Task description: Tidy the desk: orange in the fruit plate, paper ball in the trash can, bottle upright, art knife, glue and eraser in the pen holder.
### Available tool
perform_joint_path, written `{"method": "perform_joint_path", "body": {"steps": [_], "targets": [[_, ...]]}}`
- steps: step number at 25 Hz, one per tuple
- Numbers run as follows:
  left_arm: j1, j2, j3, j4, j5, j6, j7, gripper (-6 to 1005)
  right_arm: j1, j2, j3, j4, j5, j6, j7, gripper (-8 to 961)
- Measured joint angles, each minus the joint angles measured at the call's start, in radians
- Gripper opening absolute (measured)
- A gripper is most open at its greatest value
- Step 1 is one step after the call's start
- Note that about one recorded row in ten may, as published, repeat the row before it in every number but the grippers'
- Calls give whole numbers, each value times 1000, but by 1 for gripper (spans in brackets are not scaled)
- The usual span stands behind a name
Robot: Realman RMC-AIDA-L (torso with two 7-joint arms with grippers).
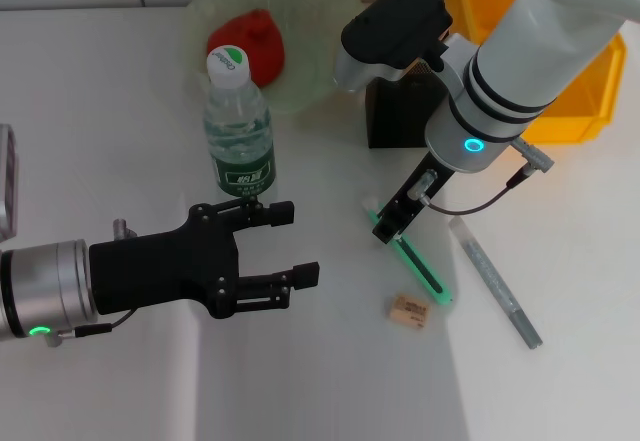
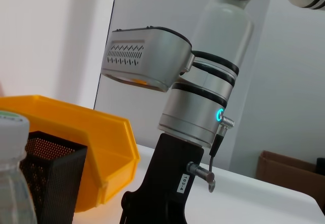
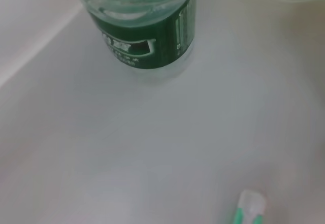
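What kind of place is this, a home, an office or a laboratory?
Probably a robotics lab staged as a desk. A white table holds desk things: a black mesh pen holder, a yellow parts bin and a green art knife. In the left wrist view, bare walls and a cardboard box stand behind.

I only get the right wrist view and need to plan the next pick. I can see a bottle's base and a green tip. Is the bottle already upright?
Observer: Yes. The bottle stands upright with its cap on, just in front of the fruit plate.
Operator: What does that green tip belong to?
Observer: A slim green stick lying flat on the desk, with the right tool directly over its far end.
Operator: Is the other arm in the way?
Observer: No. The left tool is open beside the bottle, apart from the stick.
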Motion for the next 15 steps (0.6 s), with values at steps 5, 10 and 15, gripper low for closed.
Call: {"method": "perform_joint_path", "body": {"steps": [5,10,15], "targets": [[0,-1,-2,2,0,-2,0,800,6,0,0,18,0,3,0,383],[0,-1,-3,3,0,-4,0,800,11,0,0,22,0,3,0,337],[-1,-2,-6,4,0,-12,0,800,11,0,0,17,0,3,0,185]]}}
